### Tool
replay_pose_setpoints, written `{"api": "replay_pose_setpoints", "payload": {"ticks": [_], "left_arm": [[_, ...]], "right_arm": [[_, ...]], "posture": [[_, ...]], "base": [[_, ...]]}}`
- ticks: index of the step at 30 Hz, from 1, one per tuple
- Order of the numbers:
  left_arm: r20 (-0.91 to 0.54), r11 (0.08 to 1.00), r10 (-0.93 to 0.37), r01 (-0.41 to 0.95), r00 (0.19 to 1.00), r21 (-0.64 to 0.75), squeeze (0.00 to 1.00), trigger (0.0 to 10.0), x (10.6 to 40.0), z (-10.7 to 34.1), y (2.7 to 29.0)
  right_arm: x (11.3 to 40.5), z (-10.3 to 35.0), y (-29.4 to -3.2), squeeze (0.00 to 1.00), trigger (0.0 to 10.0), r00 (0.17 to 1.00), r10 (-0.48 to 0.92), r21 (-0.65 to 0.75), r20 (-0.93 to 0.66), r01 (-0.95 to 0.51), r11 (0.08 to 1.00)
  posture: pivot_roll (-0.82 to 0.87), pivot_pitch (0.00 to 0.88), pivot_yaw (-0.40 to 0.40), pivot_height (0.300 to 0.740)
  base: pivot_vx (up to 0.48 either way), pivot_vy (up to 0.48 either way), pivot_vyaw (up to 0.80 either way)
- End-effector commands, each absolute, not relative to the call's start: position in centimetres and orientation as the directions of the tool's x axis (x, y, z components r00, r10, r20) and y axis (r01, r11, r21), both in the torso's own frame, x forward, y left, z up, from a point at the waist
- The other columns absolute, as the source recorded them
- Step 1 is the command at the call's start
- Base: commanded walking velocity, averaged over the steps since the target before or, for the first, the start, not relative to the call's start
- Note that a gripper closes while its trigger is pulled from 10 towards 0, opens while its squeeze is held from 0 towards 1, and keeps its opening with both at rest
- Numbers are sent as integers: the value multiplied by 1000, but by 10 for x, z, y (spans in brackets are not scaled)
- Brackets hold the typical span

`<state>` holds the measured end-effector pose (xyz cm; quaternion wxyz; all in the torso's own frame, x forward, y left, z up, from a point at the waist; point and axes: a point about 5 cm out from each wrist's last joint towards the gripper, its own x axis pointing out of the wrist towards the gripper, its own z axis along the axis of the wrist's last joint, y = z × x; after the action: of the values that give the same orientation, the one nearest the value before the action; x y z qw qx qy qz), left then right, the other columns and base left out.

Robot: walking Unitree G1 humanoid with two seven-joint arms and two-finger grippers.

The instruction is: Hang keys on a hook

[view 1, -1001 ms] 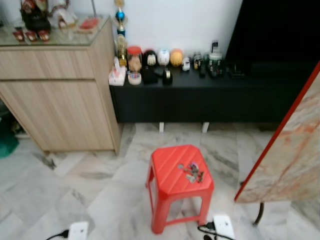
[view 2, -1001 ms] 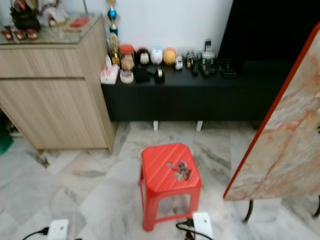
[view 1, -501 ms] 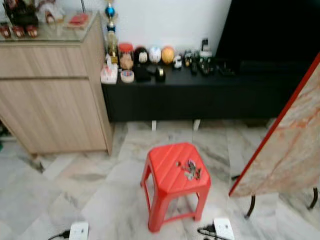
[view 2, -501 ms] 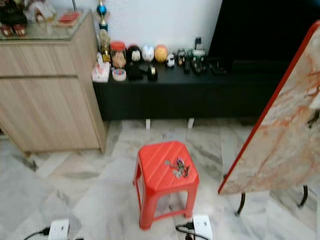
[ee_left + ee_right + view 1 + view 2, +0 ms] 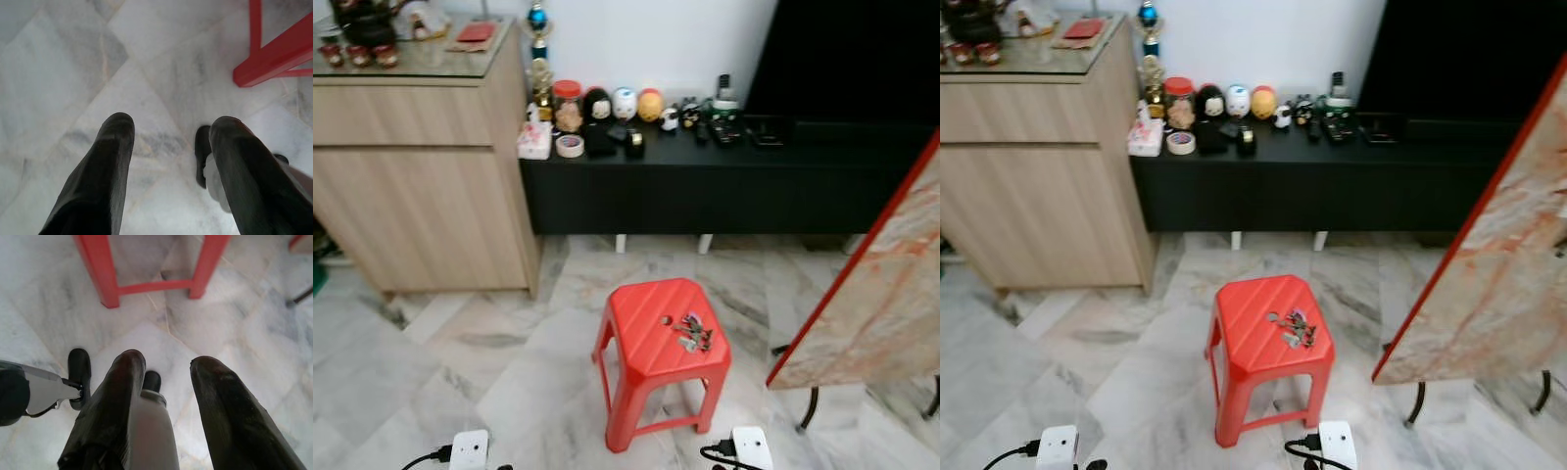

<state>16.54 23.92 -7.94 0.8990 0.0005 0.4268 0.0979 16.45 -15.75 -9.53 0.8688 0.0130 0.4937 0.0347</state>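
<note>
Now, this is how things stand.

Keys: the small bunch of metal keys lies on top of the red plastic stool, near its right edge, just beside the round hole in the seat.

Stool: it stands on the grey marble floor, in front of the long black low cabinet.

Left gripper: my left gripper hangs down over the floor, its 2 black fingers spread apart and holding nothing; a red leg of the stool is near it.

Right gripper: my right gripper also hangs low, its 2 fingers apart and empty, with the stool legs ahead of it.

Hook: I cannot find any hook in my views.

Risk: I judge the keys are flat and loose, so my fingers may push them off the edge, or lift only 1 key ring and drop the bunch.

Risk: the light stool may slide or tip if I press on it.
</note>
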Motion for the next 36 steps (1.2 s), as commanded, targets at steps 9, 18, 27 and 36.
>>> {"api": "replay_pose_setpoints", "payload": {"ticks": [9,18,27,36], "left_arm": [[-763,983,166,-171,625,73,0,10000,166,-80,235],[-758,983,163,-169,632,71,0,10000,169,-79,234],[-752,984,159,-166,640,67,0,10000,172,-77,233],[-755,983,152,-176,638,49,0,10000,172,-78,230]], "right_arm": [[164,-95,-161,0,10000,513,59,55,-857,-22,998],[164,-95,-160,0,10000,514,61,57,-856,-25,998],[165,-95,-161,0,10000,522,61,46,-851,-42,998],[165,-95,-161,0,10000,525,55,56,-849,-14,998]], "posture": [[68,0,-61,740],[67,0,-58,740],[65,0,-57,740],[67,0,-64,740]], "base": [[244,0,0],[247,0,0],[255,0,276],[85,0,178]]}}
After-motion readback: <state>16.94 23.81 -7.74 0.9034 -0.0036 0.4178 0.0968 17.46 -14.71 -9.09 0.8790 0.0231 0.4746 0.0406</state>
